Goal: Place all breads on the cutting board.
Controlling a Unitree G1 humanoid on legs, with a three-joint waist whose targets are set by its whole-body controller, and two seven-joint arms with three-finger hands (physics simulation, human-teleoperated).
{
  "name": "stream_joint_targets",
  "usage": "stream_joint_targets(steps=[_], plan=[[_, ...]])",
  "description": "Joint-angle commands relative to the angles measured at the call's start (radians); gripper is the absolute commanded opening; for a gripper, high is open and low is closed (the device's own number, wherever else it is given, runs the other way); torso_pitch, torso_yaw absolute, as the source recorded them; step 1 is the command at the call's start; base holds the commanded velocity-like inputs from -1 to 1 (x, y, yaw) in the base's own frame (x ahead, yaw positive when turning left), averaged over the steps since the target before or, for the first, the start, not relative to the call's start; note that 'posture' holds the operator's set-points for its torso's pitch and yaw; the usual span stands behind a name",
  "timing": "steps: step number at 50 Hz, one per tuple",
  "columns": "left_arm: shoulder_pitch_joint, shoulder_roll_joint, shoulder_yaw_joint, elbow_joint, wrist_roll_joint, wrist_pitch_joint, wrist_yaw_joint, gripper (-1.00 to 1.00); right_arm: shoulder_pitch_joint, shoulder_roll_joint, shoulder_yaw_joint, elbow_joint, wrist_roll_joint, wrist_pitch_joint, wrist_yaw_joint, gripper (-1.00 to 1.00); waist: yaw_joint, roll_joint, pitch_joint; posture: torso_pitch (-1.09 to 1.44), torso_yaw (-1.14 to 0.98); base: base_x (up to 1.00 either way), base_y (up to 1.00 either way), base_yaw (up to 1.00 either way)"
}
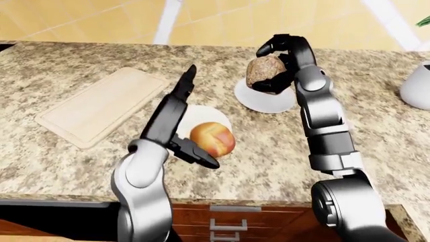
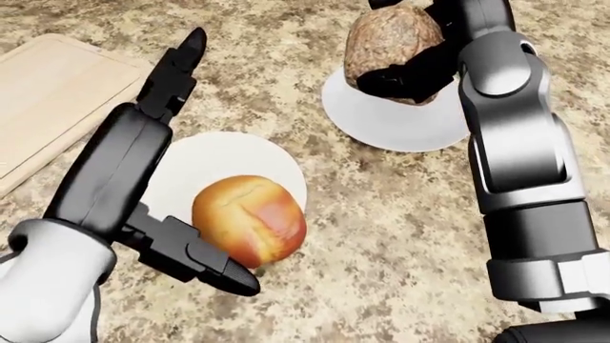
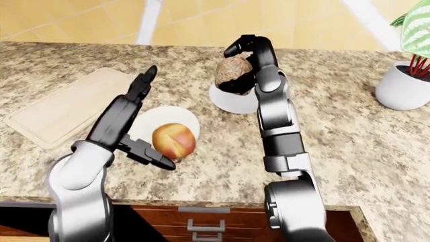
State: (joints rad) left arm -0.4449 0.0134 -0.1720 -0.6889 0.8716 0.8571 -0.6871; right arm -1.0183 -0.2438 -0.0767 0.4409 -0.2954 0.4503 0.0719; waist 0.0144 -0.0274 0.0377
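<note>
The right hand (image 2: 420, 53) reaches to the far right of the speckled granite desk (image 2: 381, 243), its black fingers (image 2: 405, 75) clenched round a dark brown rough-crusted bread loaf (image 2: 391, 39), which is held up over a round white plate (image 2: 400, 121) rather than resting on it. The left hand (image 2: 157, 193) stands edge-up beside a second round white plate (image 2: 224, 161), its fingers released: one long finger (image 2: 181, 61) points away toward the far side, and another (image 2: 205, 264) juts out just under the near side of a red-yellow round fruit that sits on the near right part of that plate. The pale wooden rectangular cutting board (image 1: 101, 106) lies on the desk to the left, apart from both plates, and bears no bread. A white pot with a green plant (image 3: 407, 75) stands at the far right.
</note>
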Motion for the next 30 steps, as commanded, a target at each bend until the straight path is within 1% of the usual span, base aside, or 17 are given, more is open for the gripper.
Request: stream_joint_targets(steps=[1, 5, 7, 8, 15, 17, 20, 22, 24, 26, 28, 30], plan=[[-0.015, -0.018, 0.004, -0.027, 0.042, -0.062, -0.014, 1.00, -0.039, -0.012, -0.009, -0.034, -0.002, -0.030, -0.011, -1.00, 0.000, -0.001, -0.030, 0.00, 0.00, 0.00, 0.00, 0.00], [0.005, -0.046, 0.005, -0.023, 0.069, -0.096, -0.033, 0.98, -0.040, -0.014, -0.009, -0.031, -0.001, -0.029, -0.013, -1.00, 0.003, -0.005, -0.031, 0.00, 0.00, 0.00, 0.00, 0.00], [0.013, -0.057, 0.000, -0.030, 0.088, -0.103, -0.046, 0.83, -0.039, -0.014, -0.009, -0.034, -0.002, -0.026, -0.012, -1.00, 0.004, -0.006, -0.031, 0.00, 0.00, 0.00, 0.00, 0.00], [0.016, -0.063, -0.005, -0.035, 0.100, -0.103, -0.056, 0.78, -0.038, -0.014, -0.009, -0.039, -0.002, -0.022, -0.012, -1.00, 0.005, -0.007, -0.031, 0.00, 0.00, 0.00, 0.00, 0.00], [0.040, -0.095, -0.022, -0.028, 0.140, -0.141, -0.082, 0.65, -0.040, -0.016, -0.010, -0.019, 0.001, -0.034, -0.017, -1.00, 0.010, -0.012, -0.028, 0.00, 0.00, 0.00, 0.00, 0.00], [0.052, -0.099, -0.025, -0.024, 0.148, -0.154, -0.088, 0.52, -0.039, -0.016, -0.011, -0.022, 0.002, -0.031, -0.018, -1.00, 0.011, -0.013, -0.028, 0.00, 0.00, 0.00, 0.00, 0.00], [0.075, -0.103, -0.027, -0.021, 0.150, -0.175, -0.088, 0.44, -0.038, -0.018, -0.012, -0.019, 0.003, -0.033, -0.020, -1.00, 0.012, -0.015, -0.026, 0.00, 0.00, 0.00, 0.00, 0.00], [0.078, -0.105, -0.030, -0.025, 0.159, -0.177, -0.097, 0.43, -0.039, -0.019, -0.012, -0.022, 0.004, -0.030, -0.019, -1.00, 0.013, -0.016, -0.026, 0.00, 0.00, 0.00, 0.00, 0.00], [0.085, -0.107, -0.032, -0.024, 0.162, -0.186, -0.099, 0.32, -0.043, -0.019, -0.013, -0.013, 0.006, -0.036, -0.022, -1.00, 0.013, -0.017, -0.026, 0.00, 0.00, 0.00, 0.00, 0.00], [0.086, -0.110, -0.032, -0.024, 0.165, -0.190, -0.103, 0.08, -0.043, -0.020, -0.013, -0.011, 0.006, -0.037, -0.023, -1.00, 0.014, -0.018, -0.025, 0.00, 0.00, 0.00, 0.00, 0.00], [0.085, -0.113, -0.032, -0.025, 0.168, -0.192, -0.106, -0.08, -0.043, -0.020, -0.013, -0.013, 0.006, -0.034, -0.024, -1.00, 0.014, -0.018, -0.024, 0.00, 0.00, 0.00, 0.00, 0.00], [0.089, -0.115, -0.030, -0.022, 0.167, -0.198, -0.104, -0.07, -0.049, -0.023, -0.017, 0.001, 0.011, -0.044, -0.029, -1.00, 0.015, -0.019, -0.024, 0.00, 0.00, 0.00, 0.00, 0.00]])
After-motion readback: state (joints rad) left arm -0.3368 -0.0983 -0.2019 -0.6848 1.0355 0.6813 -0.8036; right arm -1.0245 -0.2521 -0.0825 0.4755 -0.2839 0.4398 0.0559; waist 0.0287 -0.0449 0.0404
